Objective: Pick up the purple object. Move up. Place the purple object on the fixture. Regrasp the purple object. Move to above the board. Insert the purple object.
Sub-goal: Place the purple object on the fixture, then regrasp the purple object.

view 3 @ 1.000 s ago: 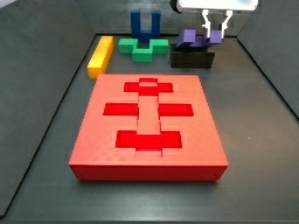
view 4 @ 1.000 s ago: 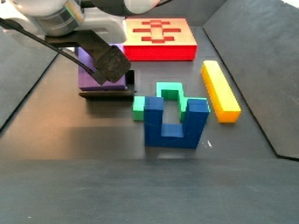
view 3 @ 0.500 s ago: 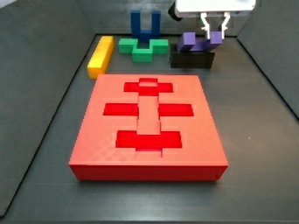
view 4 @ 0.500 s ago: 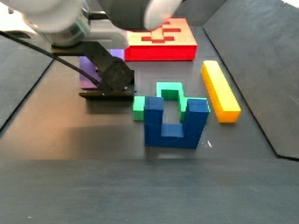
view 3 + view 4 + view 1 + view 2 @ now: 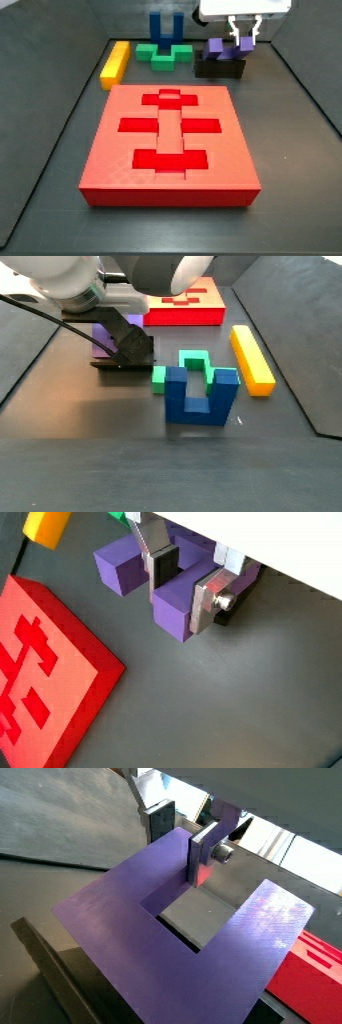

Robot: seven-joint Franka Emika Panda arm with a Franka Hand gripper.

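The purple object (image 5: 217, 45) is a U-shaped block resting on the dark fixture (image 5: 221, 67) at the back right, beyond the red board (image 5: 167, 140). My gripper (image 5: 243, 45) reaches down onto it. In both wrist views the fingers stand on either side of one prong, one on its outer side and the other in the slot. The gripper (image 5: 177, 607) is shut on the purple object (image 5: 171, 620). The broad purple face (image 5: 134, 918) fills a wrist view around the gripper (image 5: 181, 856). The arm hides most of the block (image 5: 102, 334) and the fixture (image 5: 120, 363).
A yellow bar (image 5: 115, 63), a green block (image 5: 167, 55) and a blue two-pronged piece (image 5: 164, 27) stand at the back, left of the fixture. The board's corner shows in a wrist view (image 5: 40, 672). Dark walls enclose the floor.
In a side view the arm has shifted and turned a little over the fixture. The purple object has stayed on the fixture with the fingers around it.
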